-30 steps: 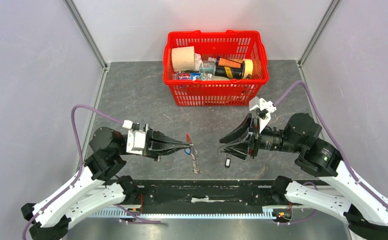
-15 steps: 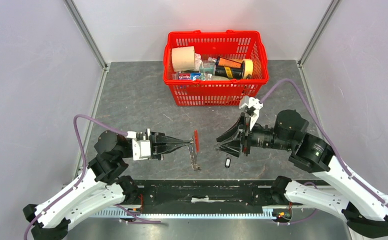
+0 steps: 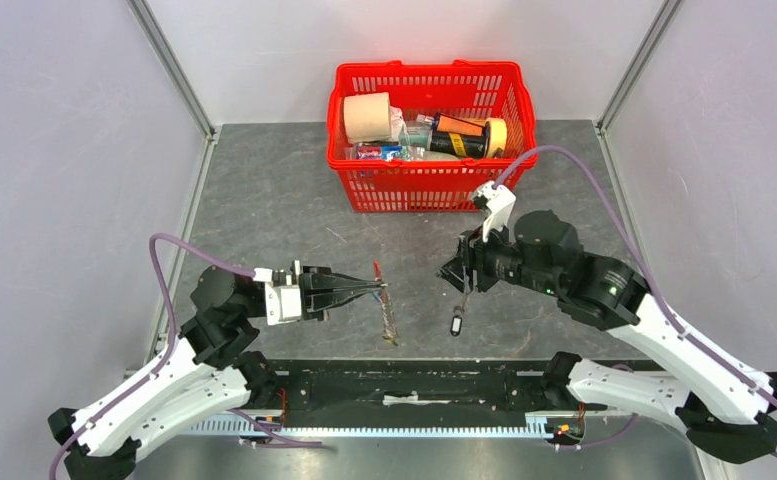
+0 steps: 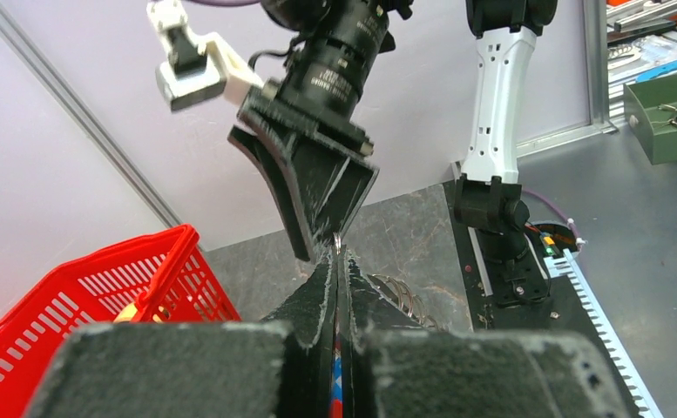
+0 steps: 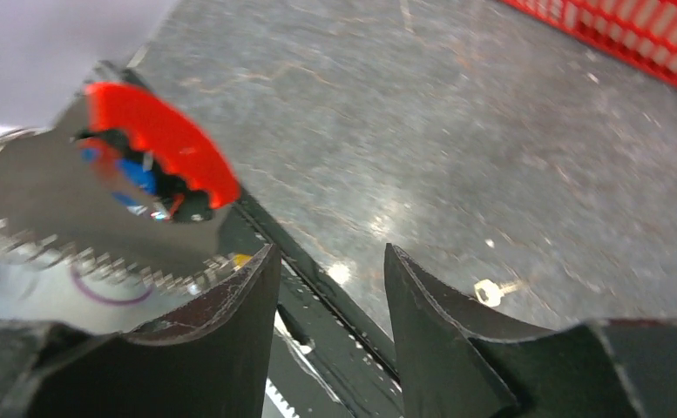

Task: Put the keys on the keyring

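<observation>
My left gripper (image 3: 380, 288) is shut on the keyring (image 3: 384, 300). Its red strap (image 3: 377, 271) sticks up behind the tips and its silvery coil (image 3: 391, 322) trails toward the table's front edge. In the left wrist view the fingertips (image 4: 338, 258) pinch a thin red-and-blue strap, with the coil (image 4: 402, 298) just behind. My right gripper (image 3: 460, 278) hangs open a short way to the right, facing the left one, with nothing between its fingers (image 5: 330, 257). A black-headed key (image 3: 455, 323) lies on the table below it. The right wrist view shows a small pale key (image 5: 489, 292) on the table and the blurred strap (image 5: 160, 144).
A red basket (image 3: 434, 190) full of household items stands at the back centre of the grey table, and shows in the left wrist view (image 4: 99, 296). A black rail (image 3: 414, 385) runs along the near edge between the arm bases. Grey walls close in both sides.
My right arm has swung left and turned its wrist, and its jaws have opened wider. My left gripper has lowered and turned the keyring slightly and stays shut.
</observation>
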`<state>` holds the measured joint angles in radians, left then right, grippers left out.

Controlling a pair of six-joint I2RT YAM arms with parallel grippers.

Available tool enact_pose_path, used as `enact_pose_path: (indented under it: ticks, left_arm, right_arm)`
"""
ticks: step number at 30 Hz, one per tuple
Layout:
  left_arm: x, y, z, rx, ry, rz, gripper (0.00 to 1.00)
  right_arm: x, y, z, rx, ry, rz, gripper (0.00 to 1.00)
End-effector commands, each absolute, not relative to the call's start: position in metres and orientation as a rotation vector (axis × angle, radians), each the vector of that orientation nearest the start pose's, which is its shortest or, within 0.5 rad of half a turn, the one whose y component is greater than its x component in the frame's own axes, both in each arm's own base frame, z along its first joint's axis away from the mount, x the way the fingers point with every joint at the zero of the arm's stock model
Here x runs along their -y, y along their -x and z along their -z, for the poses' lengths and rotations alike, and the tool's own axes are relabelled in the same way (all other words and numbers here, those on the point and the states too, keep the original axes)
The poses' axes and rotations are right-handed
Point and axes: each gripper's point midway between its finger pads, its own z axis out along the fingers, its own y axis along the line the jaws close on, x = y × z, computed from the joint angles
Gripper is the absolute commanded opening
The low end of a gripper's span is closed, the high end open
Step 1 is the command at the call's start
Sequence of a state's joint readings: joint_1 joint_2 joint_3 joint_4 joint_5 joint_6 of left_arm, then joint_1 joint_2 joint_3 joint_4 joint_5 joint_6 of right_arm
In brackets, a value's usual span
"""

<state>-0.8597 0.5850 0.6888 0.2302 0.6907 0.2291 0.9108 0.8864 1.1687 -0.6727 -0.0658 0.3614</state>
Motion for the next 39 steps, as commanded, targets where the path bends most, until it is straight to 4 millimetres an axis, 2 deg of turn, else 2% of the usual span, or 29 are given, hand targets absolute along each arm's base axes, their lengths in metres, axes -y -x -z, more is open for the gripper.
enact_pose_path:
  ticks: [1, 5, 7, 14, 17, 22, 28, 39]
  left_arm:
    - [0.256, -0.081, -0.394, -0.637, -1.132, 0.945, 0.02]
    - [0.257, -0.079, -0.394, -0.637, -1.112, 0.978, 0.02]
    - [0.257, -0.079, -0.393, -0.634, -1.099, 0.994, 0.02]
    - [0.256, -0.077, -0.395, -0.628, -1.083, 1.010, 0.02]
    - [0.256, -0.076, -0.395, -0.629, -1.081, 1.017, 0.02]
    - [0.255, -0.075, -0.395, -0.628, -1.080, 1.027, 0.02]
    - [0.256, -0.072, -0.396, -0.622, -1.080, 1.046, 0.02]
    - [0.255, -0.068, -0.397, -0.611, -1.081, 1.061, 0.02]
  right_arm:
    - [-0.219, -0.178, -0.267, -2.180, 0.397, -0.638, 0.56]
    - [-0.207, -0.183, -0.216, -2.317, 0.254, -0.508, 0.58]
    - [-0.200, -0.186, -0.197, -2.354, 0.180, -0.453, 0.58]
    - [-0.187, -0.183, -0.135, -2.454, -0.089, -0.359, 0.57]
    - [-0.182, -0.181, -0.115, -2.469, -0.188, -0.344, 0.53]
    - [-0.177, -0.179, -0.095, -2.467, -0.306, -0.345, 0.47]
    - [-0.177, -0.180, -0.078, -2.467, -0.402, -0.358, 0.46]
    - [-0.180, -0.188, -0.049, -2.481, -0.513, -0.374, 0.38]
